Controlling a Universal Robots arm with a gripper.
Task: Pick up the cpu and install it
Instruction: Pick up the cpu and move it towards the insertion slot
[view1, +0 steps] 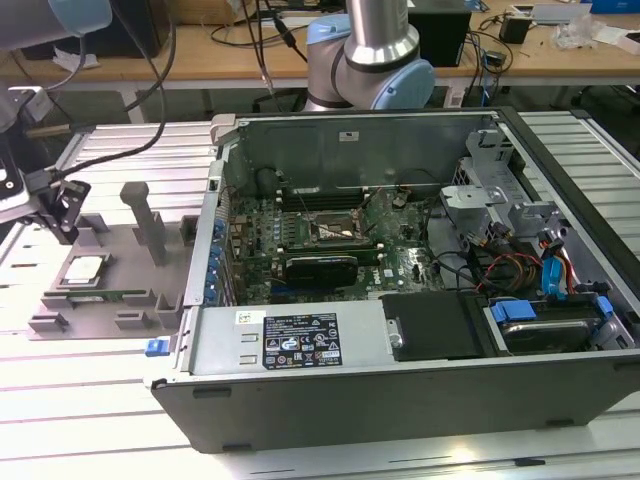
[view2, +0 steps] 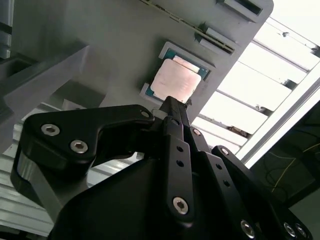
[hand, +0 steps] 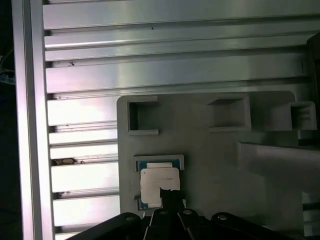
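Hovering pincer over cpu beside case

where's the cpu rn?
The cpu sits in a pocket of the grey fixture tray at the exterior view's left, outside the computer case; the second wrist view shows the gripper at its edge.

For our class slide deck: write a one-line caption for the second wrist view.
Black robot hand close to the shiny silver-topped square cpu resting in its grey plastic fixture tray.
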